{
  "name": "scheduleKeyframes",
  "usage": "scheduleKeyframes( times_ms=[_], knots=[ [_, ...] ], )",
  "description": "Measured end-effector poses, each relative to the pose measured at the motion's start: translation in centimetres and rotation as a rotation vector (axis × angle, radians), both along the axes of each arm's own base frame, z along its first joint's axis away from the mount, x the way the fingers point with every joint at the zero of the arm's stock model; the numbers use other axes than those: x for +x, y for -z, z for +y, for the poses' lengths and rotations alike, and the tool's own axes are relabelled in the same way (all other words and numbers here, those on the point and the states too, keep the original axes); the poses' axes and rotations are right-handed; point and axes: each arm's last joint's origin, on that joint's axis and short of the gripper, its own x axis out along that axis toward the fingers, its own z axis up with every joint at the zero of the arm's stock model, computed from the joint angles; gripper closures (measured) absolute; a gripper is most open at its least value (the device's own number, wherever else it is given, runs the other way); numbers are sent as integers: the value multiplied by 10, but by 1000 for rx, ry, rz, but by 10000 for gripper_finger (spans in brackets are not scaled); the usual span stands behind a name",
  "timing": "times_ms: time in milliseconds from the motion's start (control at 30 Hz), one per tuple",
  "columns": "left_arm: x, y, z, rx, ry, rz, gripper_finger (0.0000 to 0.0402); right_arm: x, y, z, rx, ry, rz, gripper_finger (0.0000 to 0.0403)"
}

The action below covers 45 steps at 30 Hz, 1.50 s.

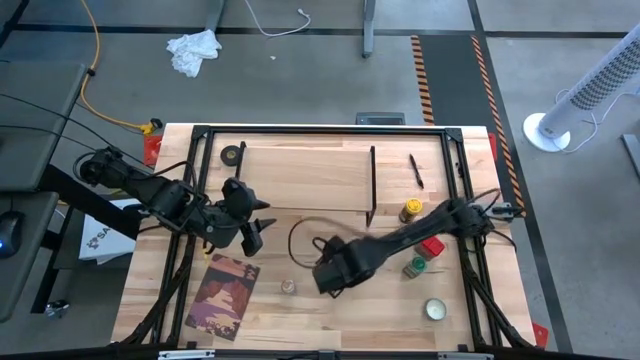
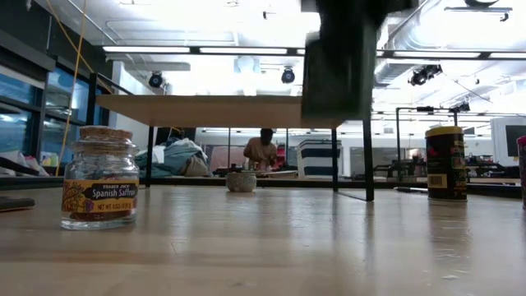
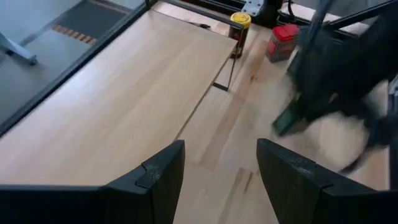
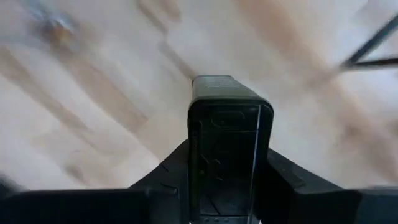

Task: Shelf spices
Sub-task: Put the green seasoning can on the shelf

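My right claw [image 4: 227,180] clamps the black square tin [image 4: 229,140], lifted above the bench [image 1: 330,310] short of the shelf [image 1: 300,175], ready for shelving; left claw [image 3: 217,174] waits open beside it.

Yellow-lidded jar [image 1: 410,210], red-topped container [image 1: 431,246], black tin [image 4: 229,149], pale-wood shelf [image 1: 305,178].

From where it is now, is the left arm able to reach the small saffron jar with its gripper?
Probably yes. The left gripper is open and holds nothing, and the saffron jar stands alone on bare table nearby. The right gripper, holding the black tin, is close and might crowd it.
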Motion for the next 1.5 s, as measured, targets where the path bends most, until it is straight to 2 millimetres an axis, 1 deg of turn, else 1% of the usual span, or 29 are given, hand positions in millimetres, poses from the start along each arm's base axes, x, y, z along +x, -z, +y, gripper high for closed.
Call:
scheduleKeyframes(
  times_ms=[100, 200, 233, 267, 333, 433, 500, 567, 700, 800, 900, 967, 1067, 1133, 1200, 1267, 1300, 1333, 1367, 1433, 1500],
  knots=[
    [0, 0, 0, 35, 5, 3, 204, -13, -52, -16, -75, 20, -70, 292],
    [0, 0, 1, 53, 12, 9, 204, -17, -98, -38, -126, 78, -278, 292],
    [1, 0, 3, 60, 12, 13, 204, -20, -111, -49, -144, 124, -327, 292],
    [1, -1, 3, 68, 15, 15, 204, -24, -122, -60, -160, 174, -356, 283],
    [2, -1, 4, 80, 21, 19, 204, -26, -137, -84, -173, 241, -408, 249],
    [3, -1, 6, 83, 27, 23, 204, -22, -137, -117, -129, 327, -381, 191],
    [4, -1, 7, 79, 35, 21, 204, -20, -136, -138, -86, 343, -355, 169],
    [5, -2, 6, 74, 35, 7, 204, -19, -136, -156, -64, 348, -338, 162],
    [6, -3, 6, 62, 26, -12, 204, -18, -133, -188, -111, 366, -315, 167],
    [6, -4, 6, 73, 13, -17, 204, -21, -136, -203, -118, 344, -305, 175],
    [6, -4, 9, 111, -32, -33, 204, -23, -137, -209, -127, 305, -297, 178],
    [9, -5, 16, 147, -84, -42, 204, -21, -137, -210, -127, 243, -303, 179],
    [17, -7, 39, 188, -155, -29, 208, -22, -139, -207, -133, 124, -279, 190],
    [28, -7, 59, 197, -166, -10, 230, -27, -145, -201, -189, 83, -278, 220],
    [40, -4, 76, 202, -172, 9, 268, -39, -159, -191, -241, 47, -313, 275],
    [54, -2, 96, 189, -155, -4, 323, -56, -178, -180, -275, 35, -374, 347],
    [60, -1, 104, 174, -136, -13, 355, -67, -188, -174, -282, 25, -407, 375],
    [68, 1, 113, 146, -117, -36, 378, -77, -197, -168, -288, 32, -442, 387],
    [75, 3, 121, 115, -100, -61, 388, -85, -203, -162, -293, 48, -476, 387],
    [90, 13, 134, 68, -80, -63, 391, -103, -216, -149, -293, 67, -544, 393],
    [102, 30, 145, 29, -111, -12, 398, -120, -228, -136, -301, 83, -609, 400]
  ],
)
